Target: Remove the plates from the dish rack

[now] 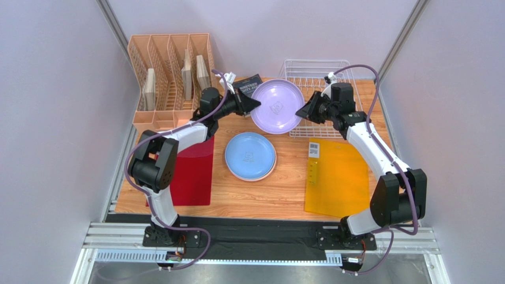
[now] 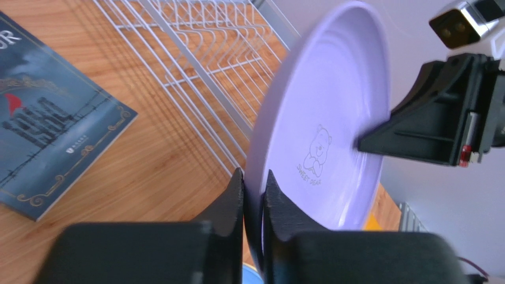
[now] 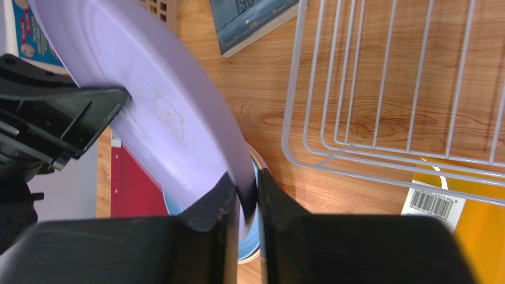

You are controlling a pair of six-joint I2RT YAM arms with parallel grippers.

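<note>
A lavender plate (image 1: 275, 106) is hanging in the air just off the left near corner of the dish rack (image 1: 313, 61), with both arms gripping it at once. The left gripper (image 1: 255, 105) is pinching the rim on the side farther from the rack, its fingers clamped flat against both faces of the plastic. The right gripper (image 1: 301, 112) is clenching the opposite rim, the side nearer the rack. The overhead view is showing no plate standing among the rack's wires, so this one appears to be the last to come out. A light blue plate (image 1: 250, 155) is lying flat on the wooden table (image 1: 284, 189), nearer the arms than the rack and off to its left. Paler rims are peeking from under it, which suggests it is topping a stack. A dark book (image 1: 249, 83) is lying beside the rack's left side. The step in hand is looking like a mid-air handover, probably from the right arm to the left. The next move is calling for the right claw to let go first, since two arms pulling apart could wrench the thin rim loose. After that the left arm would be carrying the plate alone by its edge. It would need to level the plate and lower it squarely onto the blue one, away from the rack.
</note>
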